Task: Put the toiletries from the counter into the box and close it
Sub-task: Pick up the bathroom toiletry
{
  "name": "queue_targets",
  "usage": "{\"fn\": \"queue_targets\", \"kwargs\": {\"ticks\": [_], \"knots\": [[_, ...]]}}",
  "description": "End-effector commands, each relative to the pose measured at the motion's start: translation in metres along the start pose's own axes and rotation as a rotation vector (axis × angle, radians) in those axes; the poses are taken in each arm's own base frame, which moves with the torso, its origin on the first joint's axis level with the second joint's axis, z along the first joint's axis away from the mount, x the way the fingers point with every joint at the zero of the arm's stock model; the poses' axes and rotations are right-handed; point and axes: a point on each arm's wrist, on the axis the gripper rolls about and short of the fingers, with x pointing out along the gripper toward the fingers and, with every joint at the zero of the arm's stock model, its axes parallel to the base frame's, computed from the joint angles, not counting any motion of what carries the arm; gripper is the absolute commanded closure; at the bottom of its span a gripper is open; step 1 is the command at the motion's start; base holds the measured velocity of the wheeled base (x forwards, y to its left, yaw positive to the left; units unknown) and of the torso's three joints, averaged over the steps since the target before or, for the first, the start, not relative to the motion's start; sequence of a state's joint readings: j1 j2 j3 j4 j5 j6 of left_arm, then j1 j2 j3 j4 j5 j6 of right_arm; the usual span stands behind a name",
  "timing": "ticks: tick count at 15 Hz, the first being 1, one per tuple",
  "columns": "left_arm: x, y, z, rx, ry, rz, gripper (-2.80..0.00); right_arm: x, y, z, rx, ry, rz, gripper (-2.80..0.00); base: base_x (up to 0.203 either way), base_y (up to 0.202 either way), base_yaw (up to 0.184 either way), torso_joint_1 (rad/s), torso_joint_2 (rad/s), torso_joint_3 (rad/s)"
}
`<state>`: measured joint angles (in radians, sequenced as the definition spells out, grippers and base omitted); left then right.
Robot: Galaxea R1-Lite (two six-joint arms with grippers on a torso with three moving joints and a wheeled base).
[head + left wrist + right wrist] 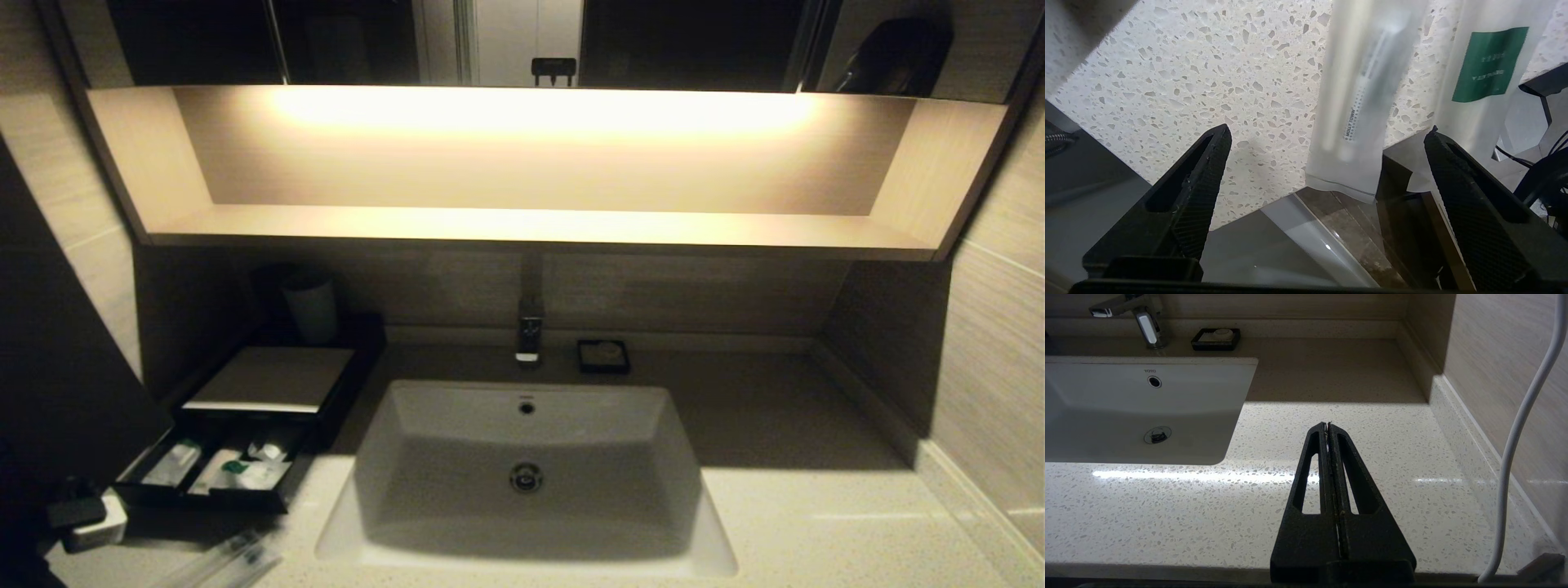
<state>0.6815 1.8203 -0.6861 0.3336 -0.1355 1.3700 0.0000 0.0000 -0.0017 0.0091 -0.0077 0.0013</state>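
The black box (pixel 269 377) with its beige top stands on the counter (pixel 800 523) left of the sink. Its drawer (pixel 214 472) is pulled out and holds several wrapped toiletries. Two more toiletries lie at the counter's front left edge (pixel 237 562). In the left wrist view these are a long slim packet (pixel 1359 90), whose end overhangs the edge, and a packet with a green label (pixel 1488 61). My left gripper (pixel 1327 128) is open just off that edge, with the slim packet's end between its fingers, untouched. My right gripper (pixel 1327 424) is shut and empty above the counter right of the sink.
The white sink (pixel 620 425) fills the middle of the counter, with a faucet (pixel 529 327) and a small black dish (pixel 603 356) behind it. A pale grey cup (pixel 310 306) stands behind the box. A lit wooden shelf (pixel 531 222) overhangs the back wall.
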Motion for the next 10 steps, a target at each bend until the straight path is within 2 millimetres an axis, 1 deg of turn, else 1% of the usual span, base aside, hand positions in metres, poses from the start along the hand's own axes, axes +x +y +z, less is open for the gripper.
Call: {"fn": "queue_targets", "kwargs": {"ticks": [1, 10], "knots": [[0.002, 0.0002, -0.0001, 0.006, 0.0, -0.006, -2.8, 0.0, 0.0, -0.0001, 0.0, 0.0, 0.0, 0.0, 0.0, 0.0, 0.0, 0.0, 0.0, 0.0], [0.0056, 0.0044, -0.0001, 0.003, 0.017, -0.009, -2.8, 0.0, 0.0, -0.0001, 0.0, 0.0, 0.0, 0.0, 0.0, 0.0, 0.0, 0.0, 0.0, 0.0]]}}
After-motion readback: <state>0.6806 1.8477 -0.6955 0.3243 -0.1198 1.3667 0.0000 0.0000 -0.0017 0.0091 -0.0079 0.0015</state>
